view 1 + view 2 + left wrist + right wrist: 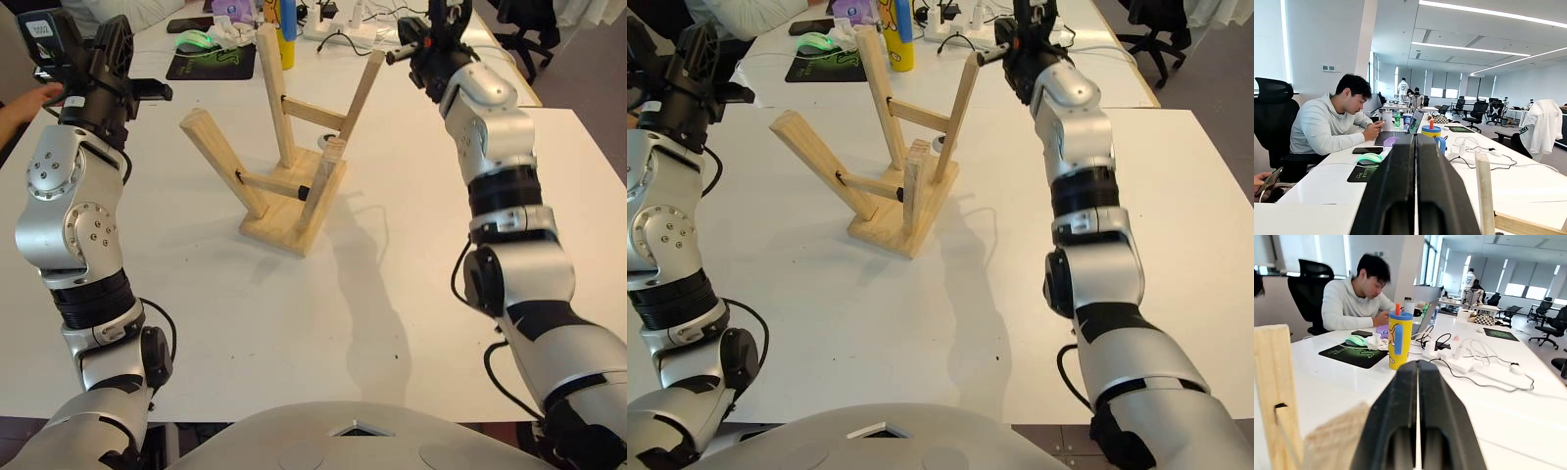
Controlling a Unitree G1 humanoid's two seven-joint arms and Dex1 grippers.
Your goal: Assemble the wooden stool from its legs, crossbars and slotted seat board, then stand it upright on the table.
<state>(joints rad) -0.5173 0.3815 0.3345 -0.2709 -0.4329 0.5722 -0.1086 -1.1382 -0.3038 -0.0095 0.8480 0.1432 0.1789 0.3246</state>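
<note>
Four legs [227,164] of the wooden stool [284,181] pointed up, its seat board [279,230] flat on the white table [392,323]. Both the left gripper [1415,142] and right gripper [1417,368] were raised clear of it, fingers pressed together on nothing. Behind, a lidded yellow bottle [1399,340] hid its contents.

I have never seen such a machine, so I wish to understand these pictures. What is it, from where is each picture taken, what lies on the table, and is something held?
It is a humanoid robot with two arms. Two pictures come from cameras in its head, looking down over both arms. The other two come from a camera on each wrist, looking along that arm's dark fingers. On the white table the wooden stool rests upside down on its seat board, legs up. The left fingers and the right fingers are raised on either side of it, shut, holding nothing.
</note>
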